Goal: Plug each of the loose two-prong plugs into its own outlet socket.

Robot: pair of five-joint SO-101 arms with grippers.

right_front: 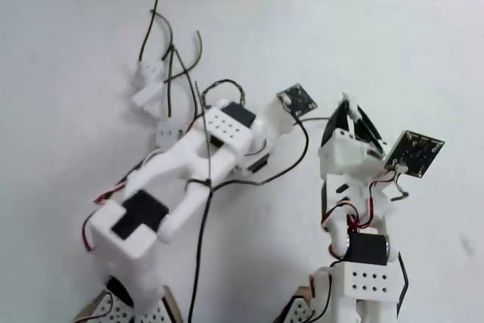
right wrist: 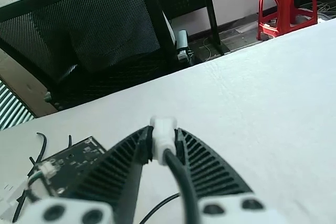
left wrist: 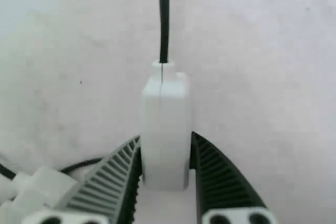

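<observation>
Left gripper [left wrist: 165, 141] clamps a white rectangular plastic block [left wrist: 165, 114] on its black cord [left wrist: 164, 19], held over the white table [right_front: 393, 43] just right of its middle; right gripper [right wrist: 163, 137] pinches a small white plastic plug [right wrist: 163, 126], toward the right edge.

I can't see the prongs on the white plug [left wrist: 164, 114] held in the left gripper [left wrist: 165, 141] — they're hidden. White bits [right_front: 147, 97] at 11 o'clock are too small to tell.
</observation>
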